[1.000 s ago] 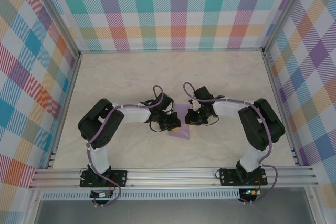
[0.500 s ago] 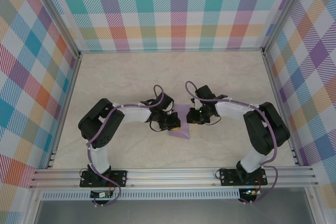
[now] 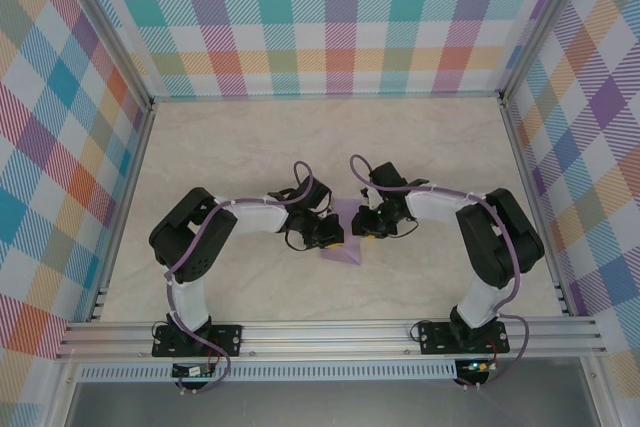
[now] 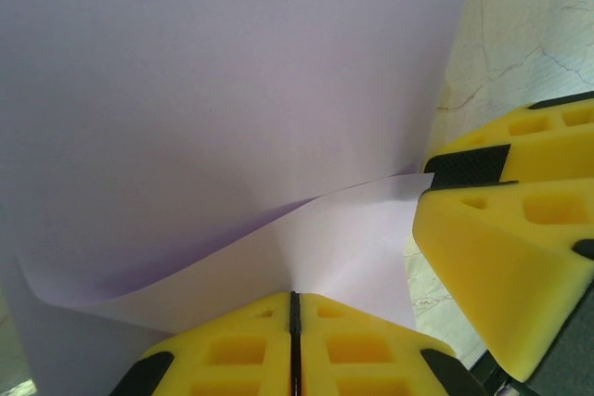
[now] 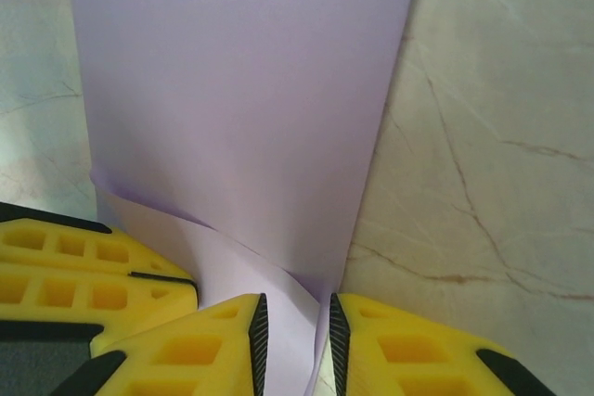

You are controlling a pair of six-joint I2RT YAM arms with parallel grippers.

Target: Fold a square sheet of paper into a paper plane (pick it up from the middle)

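The lavender sheet of paper (image 3: pixel 346 248) lies on the table between my two grippers, partly folded, with a flap lifted off the flat part. In the left wrist view the flat layer (image 4: pixel 232 81) stretches ahead. My left gripper (image 4: pixel 293 296) is shut on the raised flap's edge. My right gripper (image 5: pixel 294 308) stands open by a narrow gap, with the paper's (image 5: pixel 241 90) lifted corner running between its fingers. In the top view the left gripper (image 3: pixel 333 238) and right gripper (image 3: pixel 362 226) nearly touch over the paper. No dart-shaped plane is in view.
The table is light marble (image 3: pixel 250 147), closed in by plaid walls (image 3: pixel 340 17) at the back and both sides. An aluminium rail (image 3: pixel 330 335) runs along the near edge by the arm bases. Bare marble (image 5: pixel 501 136) lies to the right of the paper.
The right gripper drew slightly right away from the paper, then came back left to it. The left gripper has held still, shut on the flap.
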